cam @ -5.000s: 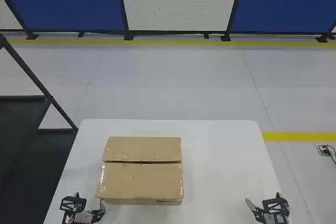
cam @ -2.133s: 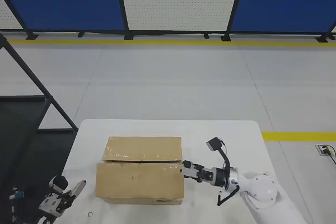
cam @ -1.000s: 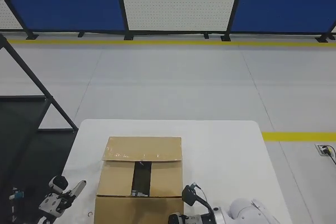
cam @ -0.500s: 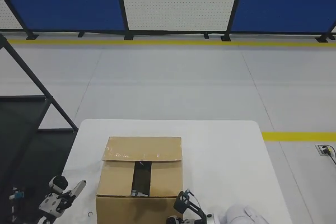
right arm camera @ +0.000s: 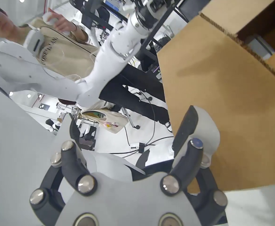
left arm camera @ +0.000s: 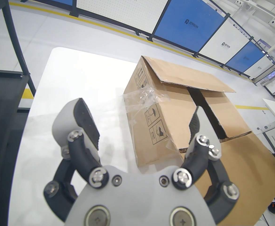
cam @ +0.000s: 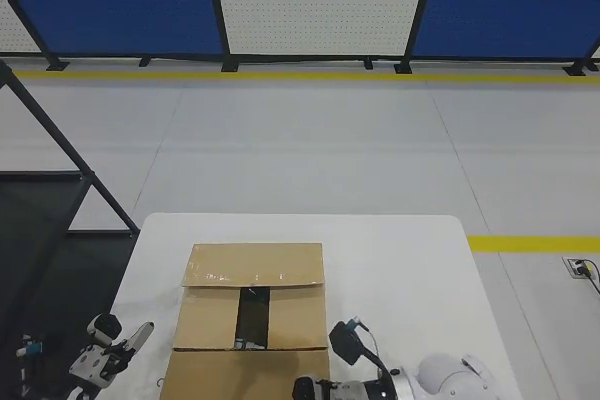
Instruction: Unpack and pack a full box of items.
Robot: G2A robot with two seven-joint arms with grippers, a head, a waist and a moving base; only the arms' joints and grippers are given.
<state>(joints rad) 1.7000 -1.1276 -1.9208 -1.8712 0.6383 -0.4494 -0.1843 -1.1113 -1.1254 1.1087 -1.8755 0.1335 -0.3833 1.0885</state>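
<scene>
At the left near edge of the white surface, the left gripper hung with its jaws spread wide and nothing between them. It touched nothing. The same gripper sat in the top view off the box's left near corner, apart from it.

The cardboard box stood on the surface towards the left-hand side, close to the near edge. From the left wrist view it lay beyond the open jaws, with its printed side wall facing them. A crumpled strip of clear tape hung loose at the wall's upper edge. The far flap lay over the top at a slight lift. The two inner flaps were down, with a dark slot between them. The near flap was folded outward, towards the robot.

To the right of that flap's outer end, the right gripper was moving well above the surface at the near edge. Its jaws were also open and empty. The brown face of the near flap lay outside them, just behind the back of one finger. Whether that finger touched the cardboard could not be told.
</scene>
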